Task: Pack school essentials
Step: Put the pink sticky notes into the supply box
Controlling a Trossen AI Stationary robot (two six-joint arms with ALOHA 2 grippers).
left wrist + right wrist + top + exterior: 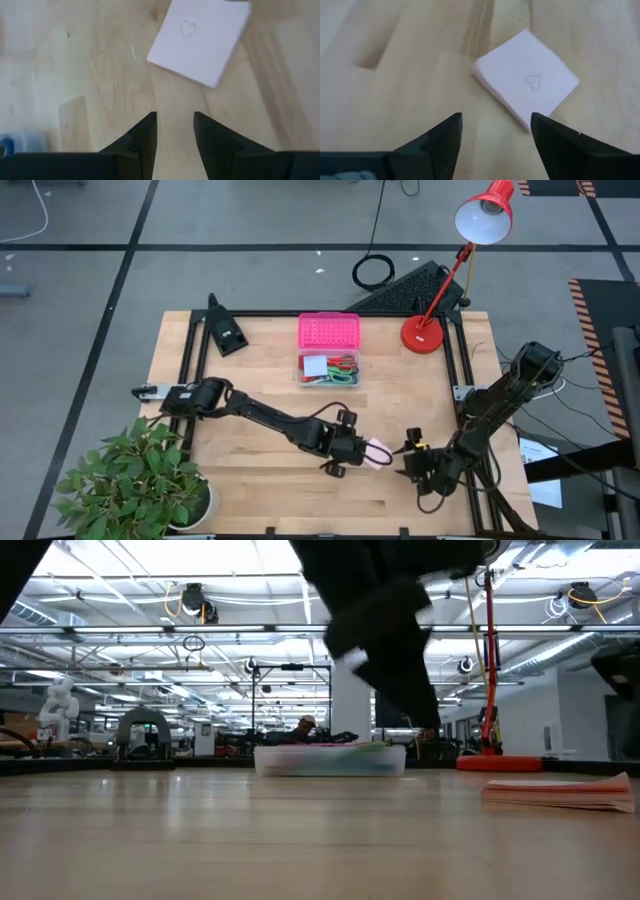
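On the wooden table (250, 380), pink notepad (378, 452) half-hidden between two parted pincers (352, 452) (415, 465).

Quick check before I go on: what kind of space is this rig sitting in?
Most likely a large robotics lab or workshop hall. The wooden table stands on a grey floor marked with tape lines; the low view shows an open hall with ceiling trusses and lights, other equipment in the distance, and a white humanoid-looking figure.

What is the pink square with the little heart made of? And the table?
The pink notepad looks like paper: matte, with thin stacked sheets showing at its edge. The table looks like wood, pale planks with grain lines and a smooth, lightly shiny finish.
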